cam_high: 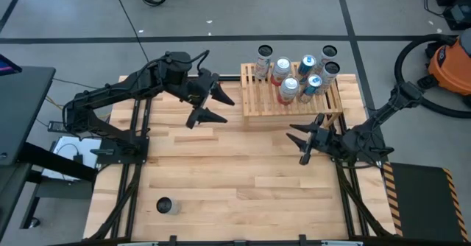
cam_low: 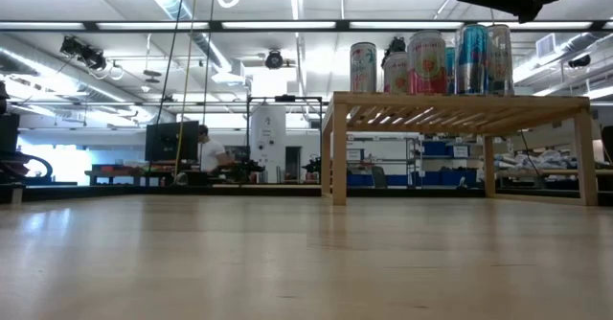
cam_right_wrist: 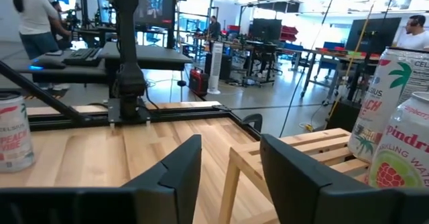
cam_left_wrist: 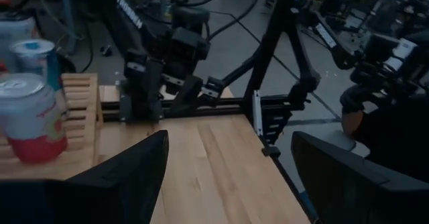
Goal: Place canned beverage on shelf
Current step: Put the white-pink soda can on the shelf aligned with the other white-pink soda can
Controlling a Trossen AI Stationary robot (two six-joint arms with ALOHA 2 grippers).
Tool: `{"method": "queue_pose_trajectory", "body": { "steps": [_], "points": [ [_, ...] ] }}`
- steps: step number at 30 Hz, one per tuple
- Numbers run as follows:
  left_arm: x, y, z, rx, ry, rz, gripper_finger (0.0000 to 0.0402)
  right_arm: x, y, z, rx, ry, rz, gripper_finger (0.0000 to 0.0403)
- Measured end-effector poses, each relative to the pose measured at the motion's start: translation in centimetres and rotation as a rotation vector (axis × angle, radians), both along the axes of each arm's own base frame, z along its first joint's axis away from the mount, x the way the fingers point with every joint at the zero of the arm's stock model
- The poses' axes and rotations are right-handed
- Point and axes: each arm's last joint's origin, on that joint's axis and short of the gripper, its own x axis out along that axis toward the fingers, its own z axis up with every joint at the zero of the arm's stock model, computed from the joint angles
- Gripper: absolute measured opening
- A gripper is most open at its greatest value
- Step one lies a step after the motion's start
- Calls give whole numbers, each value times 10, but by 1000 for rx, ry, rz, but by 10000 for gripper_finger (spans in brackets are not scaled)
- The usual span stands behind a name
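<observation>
The shelf (cam_high: 254,102), a low light-wood slatted rack, stands at the table's far right with several cans (cam_high: 294,80) upright on its slats (cam_low: 460,104). One more can (cam_high: 165,205) stands upright on the table near the front left; it also shows in the right wrist view (cam_right_wrist: 13,130). My left gripper (cam_high: 227,110) hovers open just left of the shelf, nothing between its fingers (cam_left_wrist: 228,157). My right gripper (cam_high: 296,144) hovers open just in front of the shelf's near edge, pointing toward the table's left, also empty (cam_right_wrist: 230,150).
Bare wooden tabletop (cam_high: 235,180) spreads between the lone can and the shelf. The arms' dark base frames (cam_high: 125,139) run along both side edges. An orange vacuum cleaner (cam_high: 452,65) sits on the floor beyond the right edge. People stand in the room behind.
</observation>
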Motion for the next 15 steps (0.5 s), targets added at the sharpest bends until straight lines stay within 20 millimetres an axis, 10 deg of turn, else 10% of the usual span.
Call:
{"method": "queue_pose_trajectory", "body": {
  "steps": [15],
  "points": [
    [4,0,1,-141,34,39,316,0,1,0,1,-1,7,165]
  ]
}}
